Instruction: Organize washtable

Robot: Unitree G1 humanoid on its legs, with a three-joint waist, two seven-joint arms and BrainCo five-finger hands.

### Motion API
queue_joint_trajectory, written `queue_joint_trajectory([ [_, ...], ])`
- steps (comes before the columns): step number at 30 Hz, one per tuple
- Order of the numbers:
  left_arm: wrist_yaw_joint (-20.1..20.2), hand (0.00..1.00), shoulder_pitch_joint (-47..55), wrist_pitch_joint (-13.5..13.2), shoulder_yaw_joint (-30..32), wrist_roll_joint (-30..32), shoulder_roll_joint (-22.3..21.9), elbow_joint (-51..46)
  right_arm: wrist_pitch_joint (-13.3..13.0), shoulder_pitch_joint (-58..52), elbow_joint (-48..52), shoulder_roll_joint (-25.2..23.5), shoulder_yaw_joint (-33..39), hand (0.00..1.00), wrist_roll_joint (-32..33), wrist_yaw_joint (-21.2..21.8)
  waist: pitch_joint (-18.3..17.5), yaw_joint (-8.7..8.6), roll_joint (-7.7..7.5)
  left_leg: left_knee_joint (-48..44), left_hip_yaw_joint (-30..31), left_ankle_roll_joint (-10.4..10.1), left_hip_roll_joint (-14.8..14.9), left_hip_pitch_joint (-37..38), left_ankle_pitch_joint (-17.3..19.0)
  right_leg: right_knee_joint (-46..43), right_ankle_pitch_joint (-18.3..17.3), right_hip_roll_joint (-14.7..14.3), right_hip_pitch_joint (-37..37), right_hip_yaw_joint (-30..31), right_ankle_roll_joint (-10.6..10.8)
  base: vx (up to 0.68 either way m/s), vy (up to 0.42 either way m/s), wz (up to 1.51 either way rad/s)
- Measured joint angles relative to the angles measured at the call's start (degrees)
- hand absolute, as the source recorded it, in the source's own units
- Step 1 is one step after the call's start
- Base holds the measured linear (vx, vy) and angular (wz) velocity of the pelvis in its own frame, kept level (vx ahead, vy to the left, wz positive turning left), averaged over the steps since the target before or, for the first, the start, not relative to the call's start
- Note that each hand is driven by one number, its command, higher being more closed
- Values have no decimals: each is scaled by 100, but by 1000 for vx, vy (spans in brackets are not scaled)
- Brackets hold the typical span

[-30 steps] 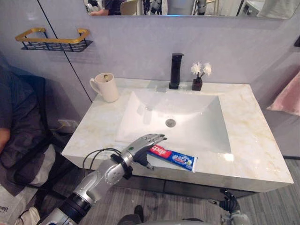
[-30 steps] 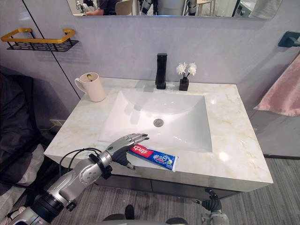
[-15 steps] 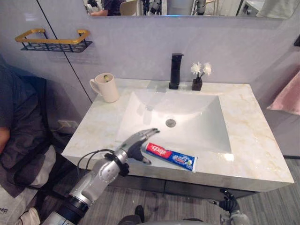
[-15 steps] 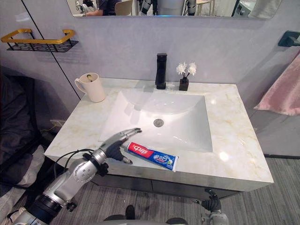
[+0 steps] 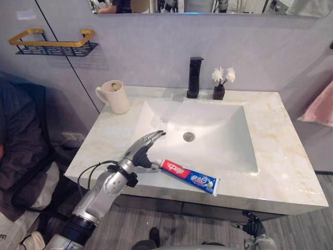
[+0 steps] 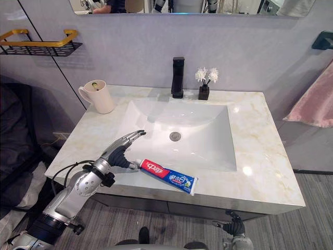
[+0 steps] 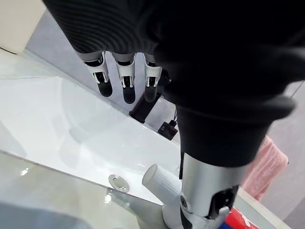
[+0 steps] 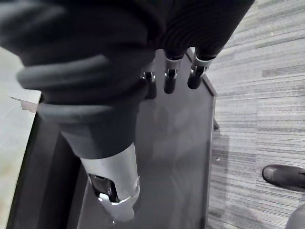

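toothpaste tube (image 5: 190, 177) on counter (image 5: 285, 167); left hand (image 5: 139, 154) beside it, fingers extended, maybe touching.

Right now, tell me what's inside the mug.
Inside the mug a dull greenish patch shows at the opening. I cannot tell what it is, and the wall hides the bottom.

counter (image 5: 291, 151): glossy marble-look stone | sink (image 5: 218, 148): smooth shiny white, ceramic-ish | faucet (image 5: 195, 78): matt black metal | toothpaste tube (image 5: 188, 176): glossy plastic | mug (image 5: 117, 98): pretty matt cream
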State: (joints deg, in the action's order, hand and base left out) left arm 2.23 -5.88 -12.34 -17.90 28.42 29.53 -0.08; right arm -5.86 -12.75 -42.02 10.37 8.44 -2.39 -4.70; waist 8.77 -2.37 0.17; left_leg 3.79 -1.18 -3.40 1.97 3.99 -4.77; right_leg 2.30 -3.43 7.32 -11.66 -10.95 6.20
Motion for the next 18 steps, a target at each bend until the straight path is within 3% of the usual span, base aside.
queue_joint_trajectory([
  [18,23,0,-28,-212,-478,380,18,36,0,-11,-10,7,-45,0,-46,14,-89,-8,31,26,-57,0,4,21,0,-2,1,5,29,65,2,-1,-4,-1],
])
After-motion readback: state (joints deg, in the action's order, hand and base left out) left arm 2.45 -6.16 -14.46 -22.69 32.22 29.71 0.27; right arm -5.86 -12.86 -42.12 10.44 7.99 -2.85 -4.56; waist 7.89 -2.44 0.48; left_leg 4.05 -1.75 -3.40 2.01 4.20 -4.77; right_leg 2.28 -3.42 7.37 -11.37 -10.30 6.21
